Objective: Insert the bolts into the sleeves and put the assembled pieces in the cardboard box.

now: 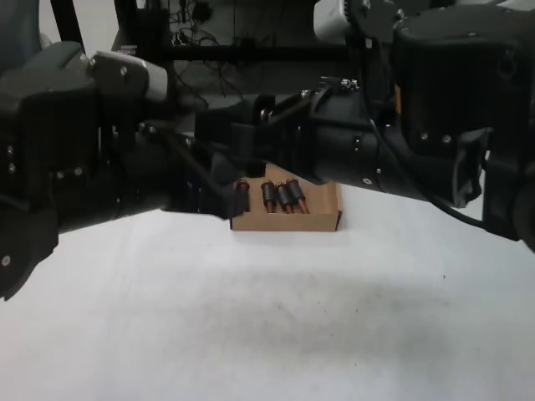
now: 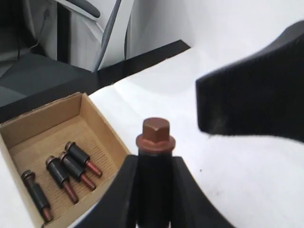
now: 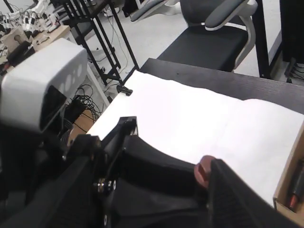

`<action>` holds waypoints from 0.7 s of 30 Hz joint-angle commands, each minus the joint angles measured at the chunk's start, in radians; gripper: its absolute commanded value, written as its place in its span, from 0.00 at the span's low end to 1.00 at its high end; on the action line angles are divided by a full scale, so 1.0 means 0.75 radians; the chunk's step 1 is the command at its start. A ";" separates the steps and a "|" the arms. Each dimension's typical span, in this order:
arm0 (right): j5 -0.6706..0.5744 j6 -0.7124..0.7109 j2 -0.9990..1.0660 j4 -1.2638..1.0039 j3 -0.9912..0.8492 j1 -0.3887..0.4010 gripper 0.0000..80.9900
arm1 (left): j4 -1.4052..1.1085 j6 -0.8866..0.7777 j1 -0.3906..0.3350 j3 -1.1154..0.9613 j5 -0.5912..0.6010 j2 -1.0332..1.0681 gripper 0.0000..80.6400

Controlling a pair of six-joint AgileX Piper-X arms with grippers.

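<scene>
White cloth (image 1: pixel 251 334), black office chair (image 3: pixel 209 45), tangled floor cables (image 3: pixel 90 92)

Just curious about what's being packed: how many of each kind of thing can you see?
In the cardboard box, assembled pieces: 4
In the left gripper, assembled piece: 1
The cardboard box itself: 1
Total: 6

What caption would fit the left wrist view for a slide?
The left gripper holds a sleeved bolt near the cardboard box, where four assembled pieces lie.
</scene>
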 commanded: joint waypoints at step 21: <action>0.015 -0.285 -0.217 0.750 -0.007 -0.037 0.86 | 0.775 0.384 0.000 -0.796 -0.154 0.614 0.02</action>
